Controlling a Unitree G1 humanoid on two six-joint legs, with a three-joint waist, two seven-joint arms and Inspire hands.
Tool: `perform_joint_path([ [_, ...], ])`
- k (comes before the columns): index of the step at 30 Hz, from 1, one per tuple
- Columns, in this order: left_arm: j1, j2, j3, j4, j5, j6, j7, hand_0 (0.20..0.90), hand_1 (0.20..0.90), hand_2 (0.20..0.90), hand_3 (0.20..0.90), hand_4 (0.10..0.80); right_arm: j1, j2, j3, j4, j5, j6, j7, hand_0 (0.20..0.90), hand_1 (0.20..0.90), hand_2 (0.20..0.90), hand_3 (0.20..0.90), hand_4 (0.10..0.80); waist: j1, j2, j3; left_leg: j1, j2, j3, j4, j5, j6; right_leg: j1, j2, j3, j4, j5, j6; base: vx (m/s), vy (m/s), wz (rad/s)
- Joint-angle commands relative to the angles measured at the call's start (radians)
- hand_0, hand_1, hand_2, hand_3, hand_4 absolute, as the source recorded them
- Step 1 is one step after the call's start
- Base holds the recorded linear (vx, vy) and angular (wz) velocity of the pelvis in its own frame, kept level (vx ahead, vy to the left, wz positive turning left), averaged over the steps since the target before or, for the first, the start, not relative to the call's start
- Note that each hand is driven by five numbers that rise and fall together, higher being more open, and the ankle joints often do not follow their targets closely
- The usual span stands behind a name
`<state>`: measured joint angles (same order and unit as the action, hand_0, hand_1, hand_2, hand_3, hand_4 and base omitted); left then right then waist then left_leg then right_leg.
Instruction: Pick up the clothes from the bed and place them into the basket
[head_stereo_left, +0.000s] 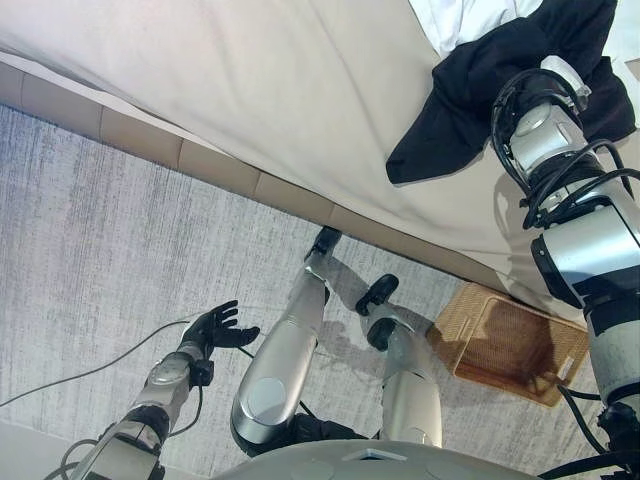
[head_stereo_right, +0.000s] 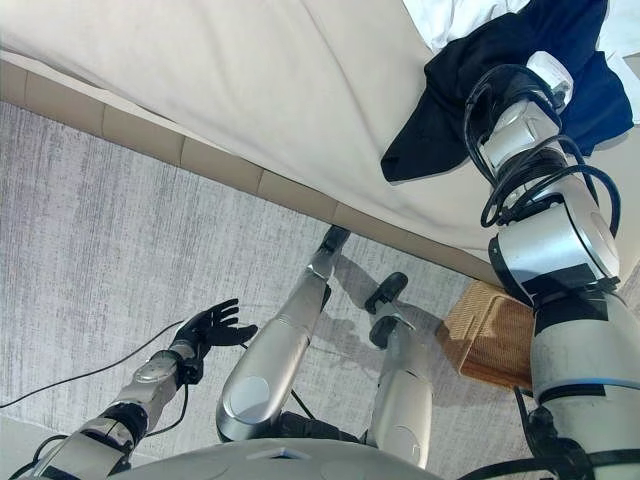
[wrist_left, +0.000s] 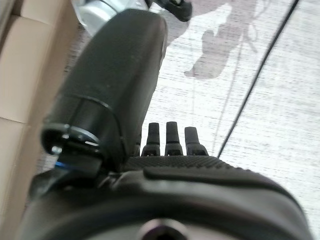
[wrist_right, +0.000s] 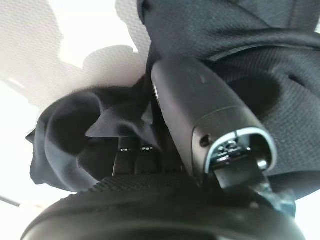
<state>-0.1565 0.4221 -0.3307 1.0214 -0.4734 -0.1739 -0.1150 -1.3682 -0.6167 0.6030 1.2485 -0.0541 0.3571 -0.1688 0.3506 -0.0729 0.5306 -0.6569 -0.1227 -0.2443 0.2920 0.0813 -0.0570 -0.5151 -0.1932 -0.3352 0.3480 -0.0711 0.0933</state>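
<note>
A dark garment (head_stereo_left: 450, 110) lies bunched on the beige bed (head_stereo_left: 250, 80) at the far right. My right hand (wrist_right: 200, 95) is down in it. In the right wrist view the thumb lies over a fold of the garment (wrist_right: 240, 30) and the fingers (wrist_right: 132, 147) curl into the gathered cloth, their tips covered. A wicker basket (head_stereo_left: 510, 345) stands on the floor by the bed's edge, under my right arm. My left hand (head_stereo_left: 215, 325) hangs open and empty over the carpet at the lower left, with its fingers (wrist_left: 172, 137) straight.
White cloth (head_stereo_left: 460, 20) lies on the bed behind the dark garment. The bed's padded beige frame (head_stereo_left: 210, 165) runs diagonally across the view. Grey carpet (head_stereo_left: 100, 240) covers the floor on the left.
</note>
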Motion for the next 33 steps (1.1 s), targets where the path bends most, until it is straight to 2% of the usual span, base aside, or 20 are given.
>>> perform_joint_path([
  [1, 0.042, 0.014, -0.005, -0.004, 0.023, -0.004, 0.013, 0.900, 0.900, 0.900, 0.900, 0.800, -0.034, -0.127, 0.041, -0.161, 0.012, -0.101, -0.166, 0.300, 0.300, 0.300, 0.200, 0.100, -0.012, -0.008, -0.011, 0.127, 0.022, 0.066, 0.035, -0.143, 0.105, 0.096, 0.055, 0.056, -0.057, 0.076, -0.012, -0.001, -0.198, -0.08],
  [2, 0.033, 0.020, -0.001, -0.002, 0.044, 0.010, 0.020, 0.900, 0.900, 0.900, 0.900, 0.800, -0.035, -0.137, 0.027, -0.211, 0.026, -0.115, -0.204, 0.300, 0.300, 0.300, 0.200, 0.100, -0.019, -0.022, -0.011, 0.162, 0.027, 0.070, 0.023, -0.148, 0.102, 0.125, 0.059, 0.065, -0.070, 0.080, -0.008, -0.080, -0.194, -0.11],
  [3, 0.022, 0.030, -0.003, 0.002, 0.059, 0.019, 0.026, 0.900, 0.900, 0.900, 0.900, 0.800, -0.033, -0.148, 0.008, -0.264, 0.027, -0.113, -0.223, 0.300, 0.300, 0.300, 0.200, 0.100, -0.028, -0.038, -0.011, 0.181, 0.027, 0.077, 0.001, -0.121, 0.103, 0.144, 0.055, 0.064, -0.099, 0.111, -0.012, -0.084, -0.201, -0.12],
  [5, 0.006, 0.043, -0.006, 0.009, 0.101, 0.053, 0.042, 0.900, 0.900, 0.900, 0.900, 0.800, -0.035, -0.178, -0.003, -0.370, 0.063, -0.112, -0.262, 0.300, 0.300, 0.300, 0.200, 0.100, -0.045, -0.062, -0.019, 0.273, 0.049, 0.098, -0.052, -0.124, 0.098, 0.222, 0.061, 0.079, -0.141, 0.118, -0.003, -0.031, -0.170, -0.10],
  [9, 0.002, 0.037, -0.026, 0.024, 0.169, 0.102, 0.079, 0.900, 0.900, 0.900, 0.900, 0.800, 0.021, -0.242, -0.066, -0.558, 0.043, -0.140, -0.316, 0.300, 0.300, 0.300, 0.200, 0.100, -0.117, -0.091, -0.123, 0.413, 0.081, 0.143, -0.145, -0.130, 0.093, 0.320, 0.074, 0.122, -0.211, 0.128, 0.008, 0.062, -0.073, -0.34],
  [10, -0.002, 0.030, -0.034, 0.030, 0.166, 0.111, 0.087, 0.900, 0.900, 0.900, 0.900, 0.800, 0.030, -0.254, -0.083, -0.596, 0.027, -0.145, -0.322, 0.300, 0.300, 0.300, 0.200, 0.100, -0.138, -0.088, -0.147, 0.454, 0.090, 0.161, -0.168, -0.135, 0.091, 0.347, 0.083, 0.135, -0.228, 0.124, 0.008, 0.022, 0.015, -0.40],
  [14, -0.008, -0.014, -0.042, 0.053, 0.172, 0.131, 0.095, 0.900, 0.900, 0.900, 0.900, 0.800, 0.011, -0.315, -0.071, -0.639, 0.010, -0.160, -0.339, 0.300, 0.300, 0.300, 0.200, 0.100, -0.198, -0.078, -0.233, 0.554, 0.091, 0.199, -0.223, -0.135, 0.090, 0.415, 0.095, 0.169, -0.279, 0.129, 0.003, 0.062, 0.041, -0.38],
  [18, 0.003, -0.044, -0.055, 0.094, 0.220, 0.131, 0.105, 0.900, 0.900, 0.900, 0.900, 0.800, -0.064, -0.412, -0.021, -0.654, 0.062, -0.173, -0.350, 0.300, 0.300, 0.300, 0.200, 0.100, -0.250, -0.063, -0.309, 0.620, 0.102, 0.253, -0.252, -0.137, 0.083, 0.463, 0.106, 0.193, -0.302, 0.125, -0.010, 0.024, 0.006, -0.44],
  [21, 0.016, -0.050, -0.063, 0.139, 0.271, 0.144, 0.083, 0.900, 0.900, 0.900, 0.900, 0.800, -0.152, -0.484, 0.046, -0.625, 0.106, -0.169, -0.307, 0.300, 0.300, 0.300, 0.200, 0.100, -0.291, -0.048, -0.369, 0.672, 0.101, 0.275, -0.296, -0.126, 0.079, 0.492, 0.120, 0.221, -0.318, 0.117, -0.020, 0.083, -0.031, -0.54],
  [24, 0.024, -0.055, -0.074, 0.153, 0.314, 0.164, 0.060, 0.900, 0.900, 0.900, 0.900, 0.800, -0.169, -0.548, 0.058, -0.587, 0.130, -0.176, -0.255, 0.300, 0.300, 0.300, 0.200, 0.100, -0.322, -0.046, -0.409, 0.695, 0.106, 0.298, -0.306, -0.127, 0.074, 0.508, 0.135, 0.248, -0.318, 0.102, -0.033, 0.134, -0.117, -0.43],
  [27, 0.028, -0.063, -0.089, 0.152, 0.332, 0.159, 0.038, 0.900, 0.900, 0.900, 0.900, 0.800, -0.113, -0.594, 0.009, -0.585, 0.121, -0.172, -0.221, 0.300, 0.300, 0.300, 0.200, 0.100, -0.346, -0.043, -0.423, 0.706, 0.112, 0.317, -0.296, -0.137, 0.070, 0.515, 0.143, 0.263, -0.311, 0.088, -0.042, 0.092, -0.123, -0.25],
  [29, 0.025, -0.073, -0.101, 0.145, 0.349, 0.150, 0.021, 0.900, 0.900, 0.900, 0.900, 0.800, -0.015, -0.616, -0.070, -0.614, 0.127, -0.182, -0.210, 0.300, 0.300, 0.300, 0.200, 0.100, -0.368, -0.038, -0.420, 0.708, 0.117, 0.331, -0.280, -0.147, 0.069, 0.517, 0.147, 0.274, -0.303, 0.076, -0.049, 0.052, -0.148, -0.37],
  [33, -0.003, -0.081, -0.133, 0.133, 0.356, 0.135, 0.015, 0.900, 0.900, 0.900, 0.900, 0.800, 0.166, -0.600, -0.217, -0.699, 0.104, -0.204, -0.234, 0.300, 0.300, 0.300, 0.200, 0.100, -0.399, -0.021, -0.383, 0.688, 0.127, 0.345, -0.247, -0.155, 0.066, 0.493, 0.150, 0.290, -0.279, 0.061, -0.059, -0.070, -0.091, -0.25],
])
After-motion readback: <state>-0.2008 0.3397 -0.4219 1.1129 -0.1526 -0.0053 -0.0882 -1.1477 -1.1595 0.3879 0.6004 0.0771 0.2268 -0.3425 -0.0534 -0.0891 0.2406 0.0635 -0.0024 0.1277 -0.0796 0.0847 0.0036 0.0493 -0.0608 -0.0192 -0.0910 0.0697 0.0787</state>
